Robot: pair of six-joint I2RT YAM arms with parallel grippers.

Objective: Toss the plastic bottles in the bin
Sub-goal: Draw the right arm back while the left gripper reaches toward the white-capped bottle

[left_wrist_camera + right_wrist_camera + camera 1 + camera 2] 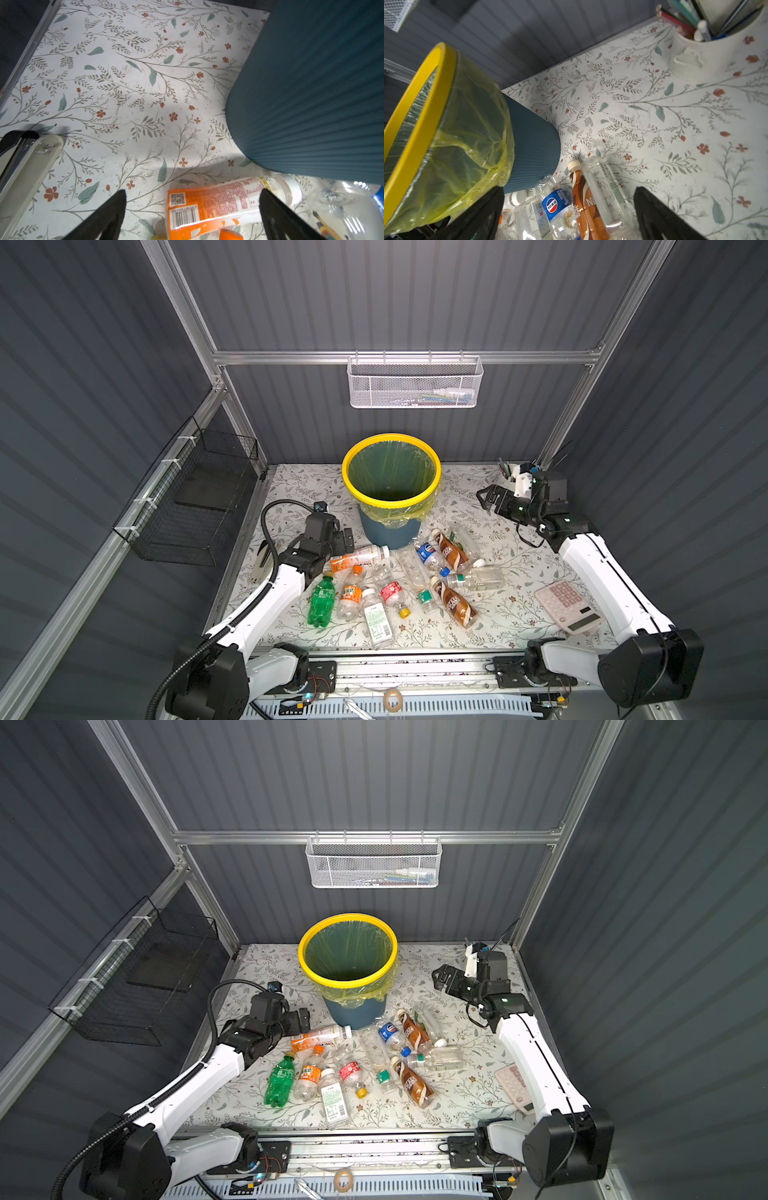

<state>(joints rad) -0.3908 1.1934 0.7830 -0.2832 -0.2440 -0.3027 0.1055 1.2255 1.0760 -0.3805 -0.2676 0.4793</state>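
Bottles (455, 603) lay strewn on the table (513, 608), in front of the bin (390, 502) by the back edge. Left gripper (347, 537) gaped empty beside the bin; right gripper (485, 498), near the back-right corner, spread wide, empty too.

bin (388, 531): ribbed matt plastic | liner (409, 512): glossy film | bottles (415, 572): clear glossy plastic

Plastic bottles (411, 568): about twelve on worktop (511, 614) (clear ones overlap, exact count unsure). Coffee-labelled bottles (455, 605): two. Orange-labelled bottles (357, 558): two. Green bottle (322, 601): one. Red-labelled bottle (391, 591), blue-labelled bottle (427, 552), white-labelled bottle (377, 620): one each. Bin (386, 531): one. Calculator (567, 605): one. Pen cup (716, 60): one. Wire baskets (415, 383): two, white far, black left.
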